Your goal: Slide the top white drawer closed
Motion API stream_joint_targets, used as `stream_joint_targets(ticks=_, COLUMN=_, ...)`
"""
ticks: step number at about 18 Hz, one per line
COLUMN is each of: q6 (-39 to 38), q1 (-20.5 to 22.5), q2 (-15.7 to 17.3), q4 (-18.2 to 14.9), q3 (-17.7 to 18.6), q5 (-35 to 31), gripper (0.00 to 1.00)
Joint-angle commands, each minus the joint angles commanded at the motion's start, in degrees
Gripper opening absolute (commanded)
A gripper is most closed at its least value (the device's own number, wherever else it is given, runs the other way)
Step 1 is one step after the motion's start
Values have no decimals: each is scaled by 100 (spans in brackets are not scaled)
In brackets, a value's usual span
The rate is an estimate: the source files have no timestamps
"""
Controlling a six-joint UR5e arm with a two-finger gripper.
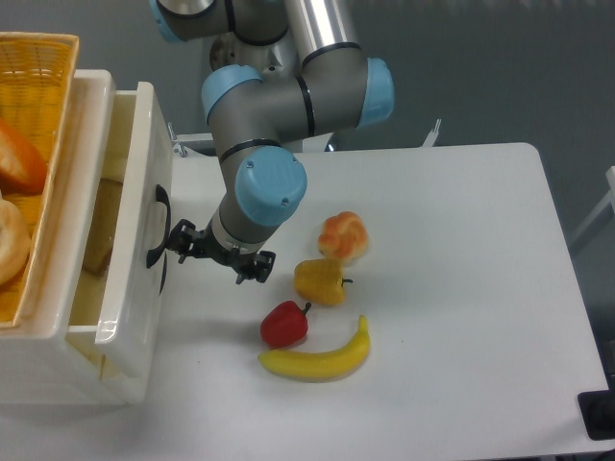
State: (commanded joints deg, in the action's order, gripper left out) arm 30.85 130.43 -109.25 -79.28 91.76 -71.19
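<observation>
The top white drawer point(133, 288) juts a short way out of the cabinet on the left, its black curved handle point(154, 227) facing the table. A slice of bread point(98, 240) shows inside it. My gripper point(217, 254) hangs well above the table just right of the drawer front. It is open, its fingers spread apart with nothing between them. The left finger point(180, 238) touches the drawer handle.
A yellow wicker basket point(43, 58) with baked goods sits on the cabinet top. On the table lie a croissant-like pastry point(344, 236), a yellow pepper point(321, 280), a red pepper point(284, 324) and a banana point(317, 358), all right of the gripper.
</observation>
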Motion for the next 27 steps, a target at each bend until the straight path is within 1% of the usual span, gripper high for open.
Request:
stream_joint_targets(ticks=12, q6=-35, q1=-114, q2=9, q4=0, q3=0, q5=-26, gripper=100)
stream_joint_targets(ticks=27, q6=-70, q1=-123, q2=44, q4=-9, q3=17, q5=9, gripper=100)
